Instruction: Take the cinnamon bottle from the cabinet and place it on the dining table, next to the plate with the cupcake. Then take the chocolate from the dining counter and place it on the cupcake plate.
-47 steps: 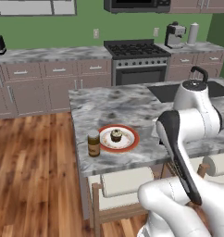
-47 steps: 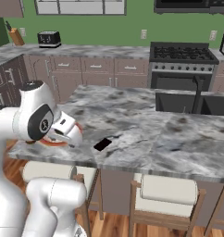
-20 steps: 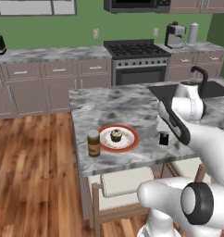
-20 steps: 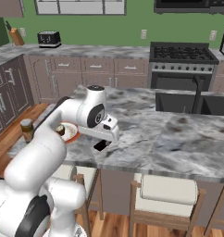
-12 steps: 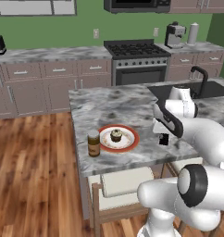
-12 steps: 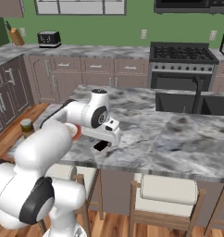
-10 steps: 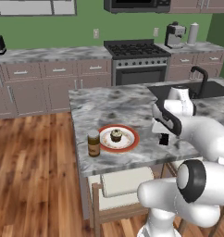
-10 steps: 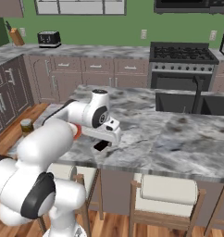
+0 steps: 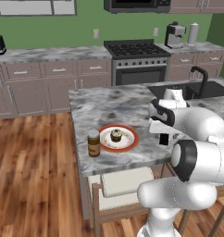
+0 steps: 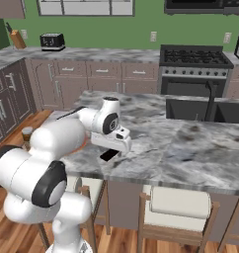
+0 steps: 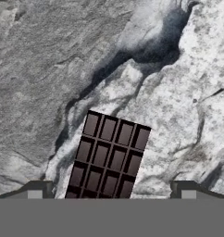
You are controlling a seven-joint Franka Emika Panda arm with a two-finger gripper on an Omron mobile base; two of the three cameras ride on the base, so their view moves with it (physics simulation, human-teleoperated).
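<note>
The flat, nearly black chocolate block point(image 11: 108, 157), moulded into a grid of small glossy squares, lies on the grey-white veined marble top of the dining island point(image 11: 63, 60) directly below the two-finger gripper point(image 11: 111, 192), its near end running between the two dark fingertips point(image 11: 37, 190), which stand spread wide on either side with clear gaps and nothing held. The bar sits slightly skewed to the line between the jaws, its far end leaning off to one side. The first half of the task looks finished: away from the jaws, across the marble, the small brown cinnamon jar with a pale lid point(image 9: 93, 143) stands upright just beside the round white plate with a broad orange-red rim point(image 9: 130, 138), which carries the tiny brown cupcake with a pale top point(image 9: 116, 135). So the step in hand is the pick-up of the chocolate, and the next move probably calls for a short drop, perhaps a small wrist turn to square up with the bar's long edges, then a close across its narrow width. The bar is thin, hard and smooth on polished stone, so the fingertips likely need to reach almost to the surface; how much height is left is hard to judge from these angles.
</note>
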